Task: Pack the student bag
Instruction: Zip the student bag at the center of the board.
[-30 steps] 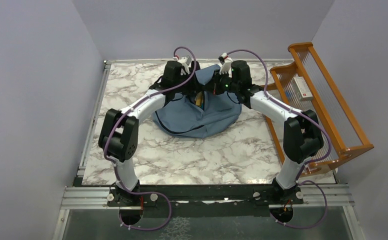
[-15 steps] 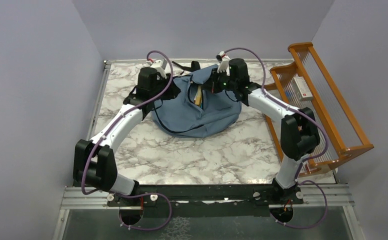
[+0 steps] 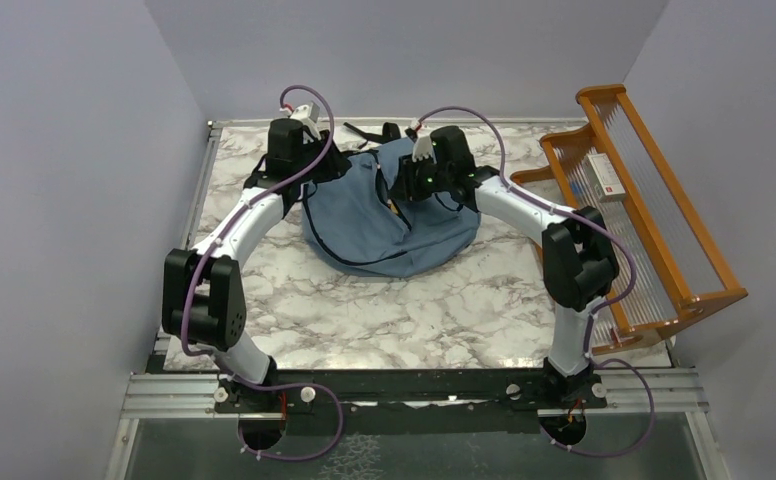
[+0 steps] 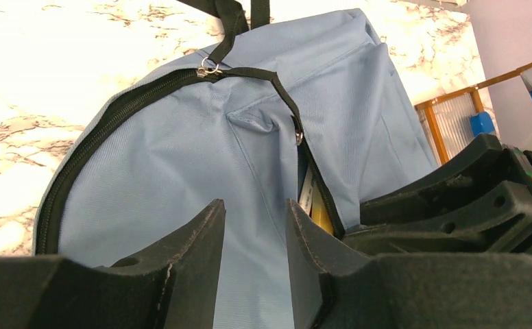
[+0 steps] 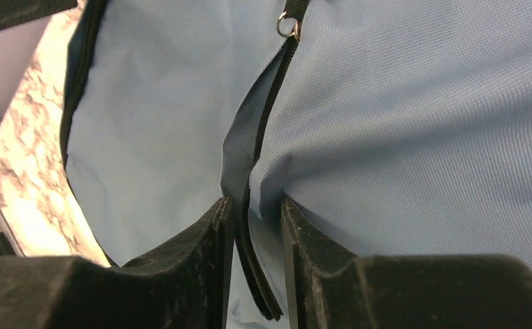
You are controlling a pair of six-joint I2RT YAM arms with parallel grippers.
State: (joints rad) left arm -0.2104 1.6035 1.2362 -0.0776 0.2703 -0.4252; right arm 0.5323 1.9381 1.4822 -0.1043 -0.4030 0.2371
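Reaching far forward with left arm (image 3: 234, 225) and right arm (image 3: 524, 205). Showing narrow gap at left gripper (image 4: 255, 205); releasing bag (image 5: 400, 110) fabric with right gripper (image 5: 256, 202).

Left tool (image 4: 255, 209) retreated leftward; right tool (image 5: 253, 205) shifted leftward.

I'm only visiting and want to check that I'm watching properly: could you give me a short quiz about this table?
1. True or false: the student bag's zipper is fully closed.
2. The orange rack stands on which side of the bag? A) the robot's left, B) the robot's right, C) on top of it.
3. What runs between the right gripper's fingers?
Key: 1 false, it gapes, with something yellow inside. 2 B. 3 The bag's zipper edge.
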